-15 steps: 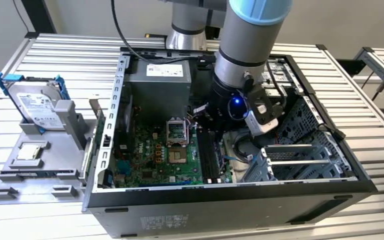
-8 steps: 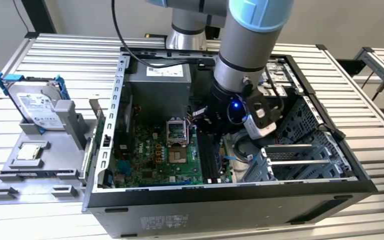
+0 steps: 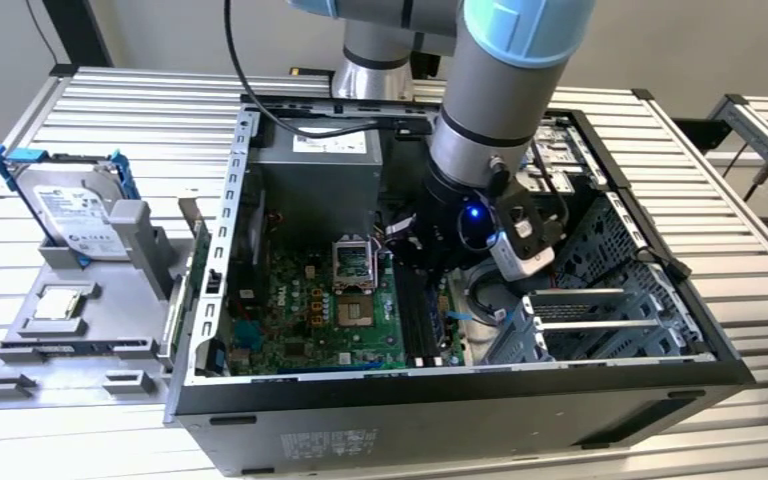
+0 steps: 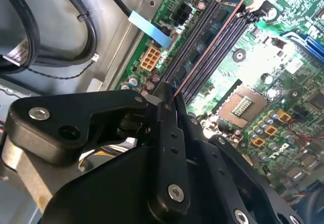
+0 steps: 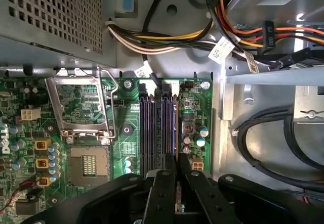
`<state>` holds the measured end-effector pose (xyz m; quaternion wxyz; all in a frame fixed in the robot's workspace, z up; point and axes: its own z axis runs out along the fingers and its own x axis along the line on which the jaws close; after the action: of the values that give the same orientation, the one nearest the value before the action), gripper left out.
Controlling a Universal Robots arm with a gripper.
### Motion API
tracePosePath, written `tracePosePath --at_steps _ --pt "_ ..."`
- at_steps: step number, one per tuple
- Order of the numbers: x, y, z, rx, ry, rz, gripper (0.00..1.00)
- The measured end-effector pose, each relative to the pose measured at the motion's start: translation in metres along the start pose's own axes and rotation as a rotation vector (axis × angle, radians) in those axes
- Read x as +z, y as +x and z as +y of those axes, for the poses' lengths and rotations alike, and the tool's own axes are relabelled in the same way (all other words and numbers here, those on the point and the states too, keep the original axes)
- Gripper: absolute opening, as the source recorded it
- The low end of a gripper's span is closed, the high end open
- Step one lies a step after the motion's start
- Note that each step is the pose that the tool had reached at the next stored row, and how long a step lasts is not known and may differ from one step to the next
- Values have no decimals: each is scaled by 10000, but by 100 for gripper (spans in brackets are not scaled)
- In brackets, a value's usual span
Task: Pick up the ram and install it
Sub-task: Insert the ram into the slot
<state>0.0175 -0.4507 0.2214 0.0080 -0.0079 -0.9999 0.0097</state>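
My claw [image 5: 176, 183] is clamped narrow on the ram [image 4: 202, 57], which stands edge-on in the motherboard slots [image 5: 158, 133], beside the CPU socket [image 5: 88, 163]. White cable tags carry unreadable print.

— Any print you can make out from there?
— In the exterior view I see a white label on the hard drive [image 3: 75, 212] and a sticker on the case [image 3: 324, 445]. In the first wrist view there are white tags on the cables [image 5: 221, 49]. I can read nothing on any of them.
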Motion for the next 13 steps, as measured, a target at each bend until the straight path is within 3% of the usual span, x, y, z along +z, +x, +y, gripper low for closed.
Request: tracePosePath --at_steps 2,5,13 --pt "2 -1 -1 -45 3 -14 0" --pt "4 -2 -3 -68 33 -87 0" --pt "5 -1 -10 262 30 -81 0"
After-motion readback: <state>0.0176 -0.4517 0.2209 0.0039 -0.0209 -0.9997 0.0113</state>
